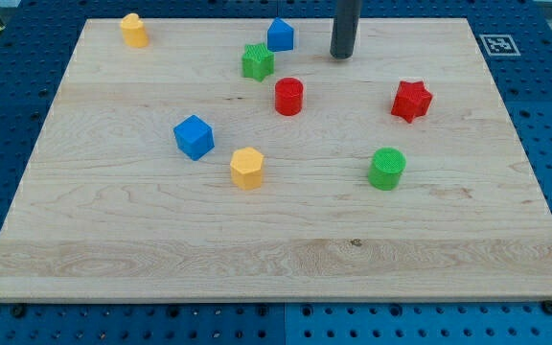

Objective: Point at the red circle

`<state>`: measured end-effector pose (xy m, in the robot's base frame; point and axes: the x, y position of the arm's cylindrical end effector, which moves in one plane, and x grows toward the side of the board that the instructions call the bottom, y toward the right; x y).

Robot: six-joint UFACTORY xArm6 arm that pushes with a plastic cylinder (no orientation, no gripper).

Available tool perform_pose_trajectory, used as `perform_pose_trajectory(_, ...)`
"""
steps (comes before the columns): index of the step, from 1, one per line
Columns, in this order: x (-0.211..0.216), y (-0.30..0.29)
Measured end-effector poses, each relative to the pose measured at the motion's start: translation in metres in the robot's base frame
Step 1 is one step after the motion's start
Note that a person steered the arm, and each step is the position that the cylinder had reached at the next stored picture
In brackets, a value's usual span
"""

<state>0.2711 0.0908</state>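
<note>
The red circle (288, 97) is a short red cylinder standing on the wooden board (142, 259) a little above the middle. My tip (342, 56) is the lower end of a dark rod coming down from the view's top. It stands above and to the right of the red circle, with a clear gap between them. It touches no block.
A green star (257, 62) and a blue block (280, 35) lie to the tip's left. A red star (411, 101) is at the right, a green cylinder (387, 169) lower right. A blue cube (194, 136), a yellow hexagon (246, 168) and a yellow block (134, 30) lie left.
</note>
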Motion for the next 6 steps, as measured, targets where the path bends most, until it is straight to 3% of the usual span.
perform_pose_trajectory(2, 0.019, 0.000)
perform_pose_trajectory(4, 0.080, -0.011)
perform_pose_trajectory(6, 0.131, -0.073)
